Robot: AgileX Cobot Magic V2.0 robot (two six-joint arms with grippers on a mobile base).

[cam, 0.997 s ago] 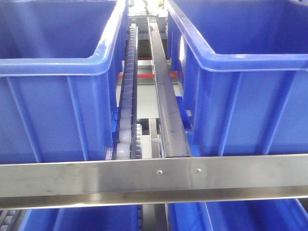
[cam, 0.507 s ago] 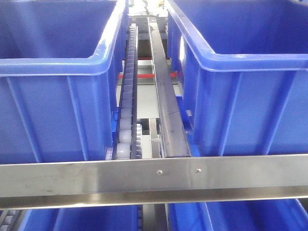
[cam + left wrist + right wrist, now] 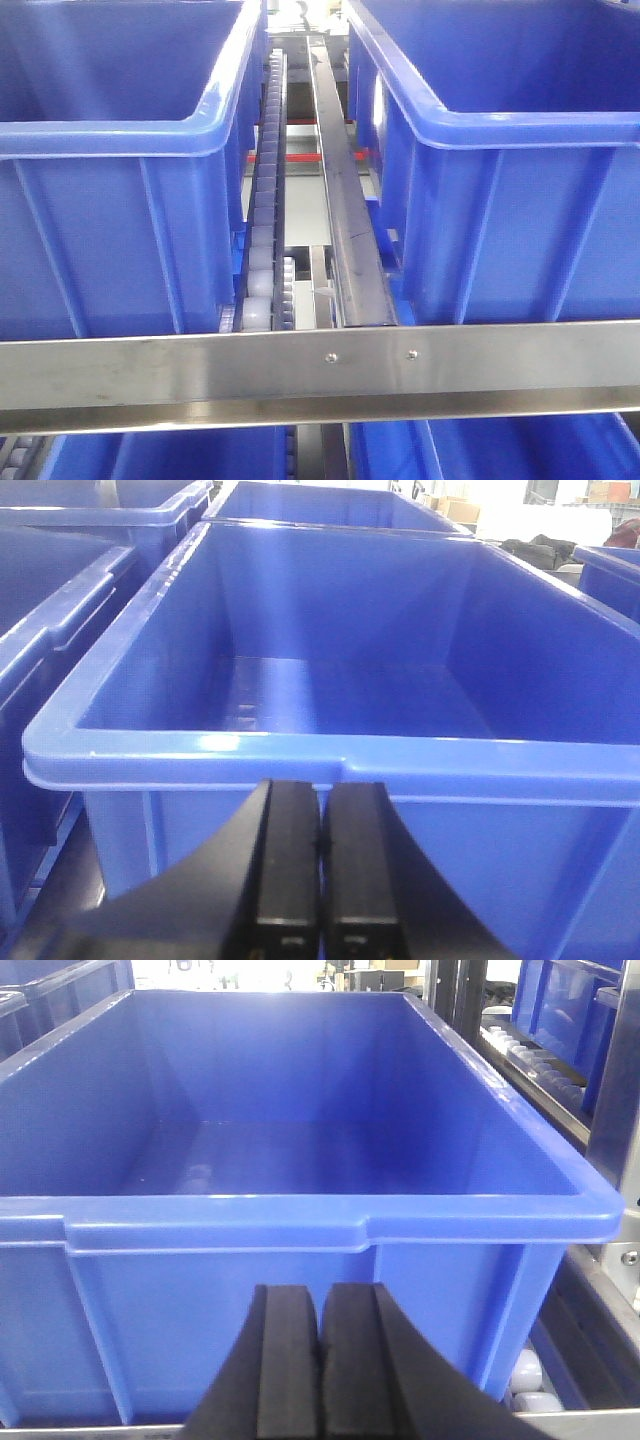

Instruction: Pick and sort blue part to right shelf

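The blue part is out of view in every frame. My left gripper [image 3: 320, 810] is shut, its two black fingers pressed together with nothing between them, just in front of the near wall of a large blue bin [image 3: 330, 765] whose visible floor is bare. My right gripper [image 3: 321, 1310] is also shut and holds nothing, facing the near wall of another big blue bin [image 3: 300, 1222] that shows no contents. Neither gripper appears in the front view.
The front view shows two blue bins, left [image 3: 110, 140] and right [image 3: 520, 130], on a shelf rack. A roller track [image 3: 262, 230] and a metal rail [image 3: 340, 200] run between them. A steel crossbar [image 3: 320, 370] spans the front. More blue bins [image 3: 160, 455] sit below.
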